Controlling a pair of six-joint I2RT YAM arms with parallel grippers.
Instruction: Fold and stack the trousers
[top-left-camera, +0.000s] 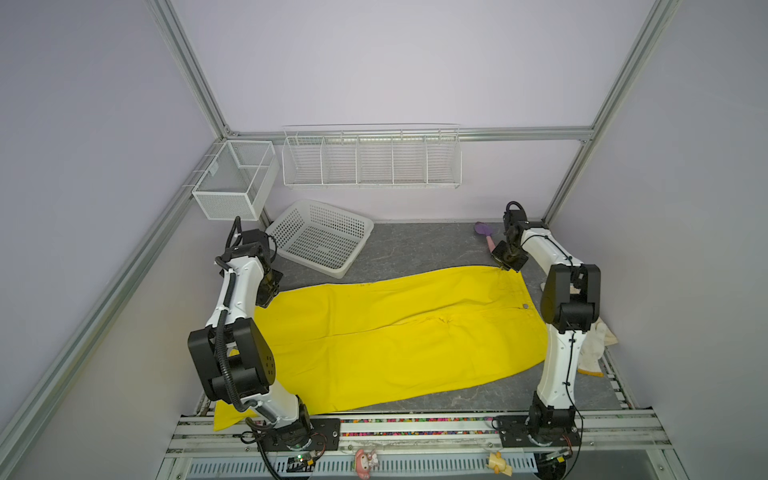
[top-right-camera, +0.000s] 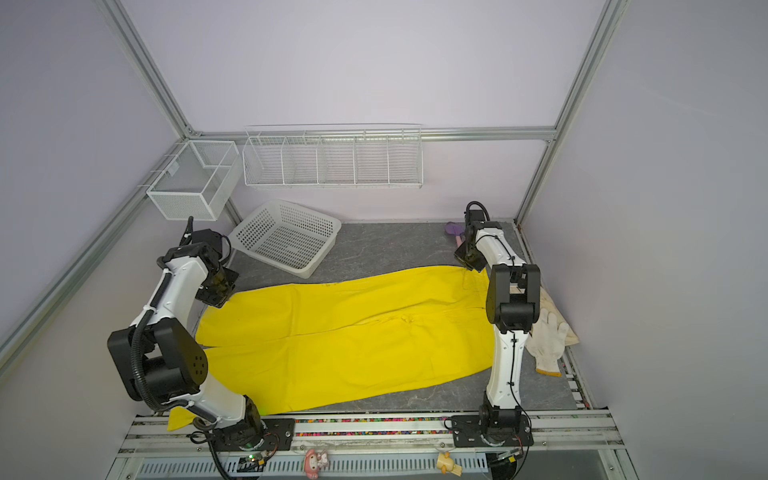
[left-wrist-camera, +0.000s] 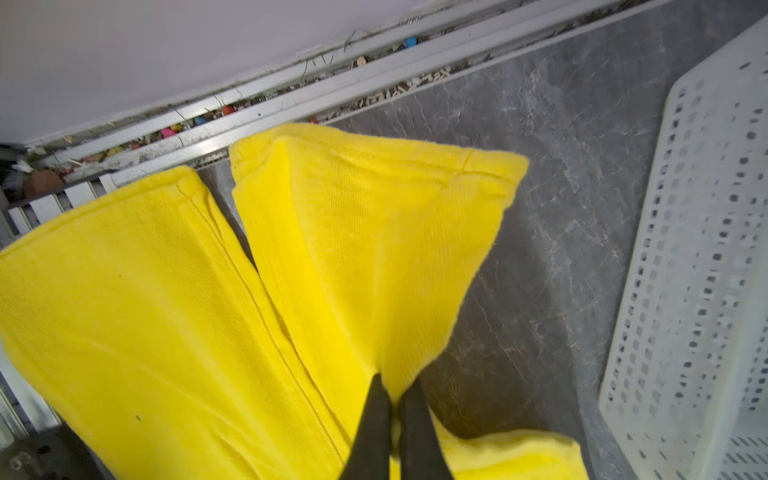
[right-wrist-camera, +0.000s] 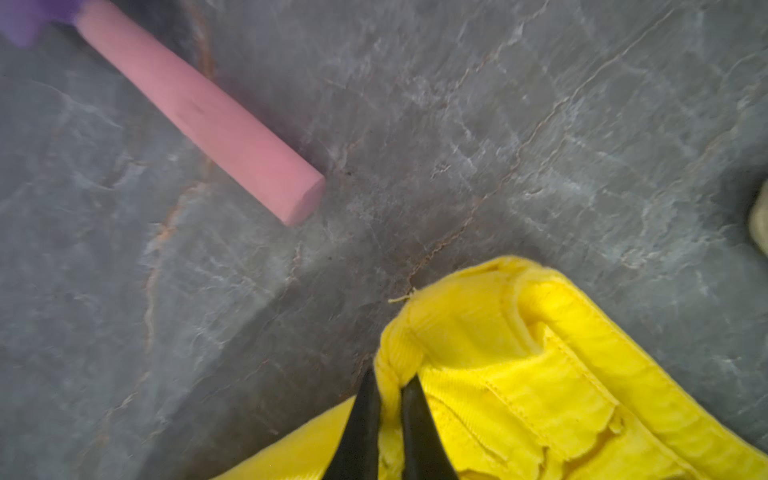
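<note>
While both grippers pinch the trousers (top-left-camera: 395, 332), the bright yellow pair lies spread flat across the grey table (top-left-camera: 415, 245). The waist is toward the right arm and the 2 legs toward the left arm. The near leg's hem hangs over the front rail beside the left arm's base.

The left gripper (left-wrist-camera: 392, 386) has its jaws pressed together on cloth near the far leg's hem, and the cloth rises off the table to meet them. The right gripper (right-wrist-camera: 390, 382) is clamped on the far corner of the waistband, which bunches around its tips.

A white plastic basket (top-left-camera: 316, 245) sits tilted at the back left of the table, just beyond the trousers, its perforated floor bare. On the left wall hangs a white mesh bin (top-left-camera: 226, 203) split into 2 compartments. On the back wall a white wire rack (top-left-camera: 372, 166) has 5 compartments, and only wire and wall show through both.

A pink-handled tool (right-wrist-camera: 199, 112) with a purple head lies near the right gripper. Cream gloves (top-right-camera: 546, 340) lie at the table's right edge, behind the right arm.
</note>
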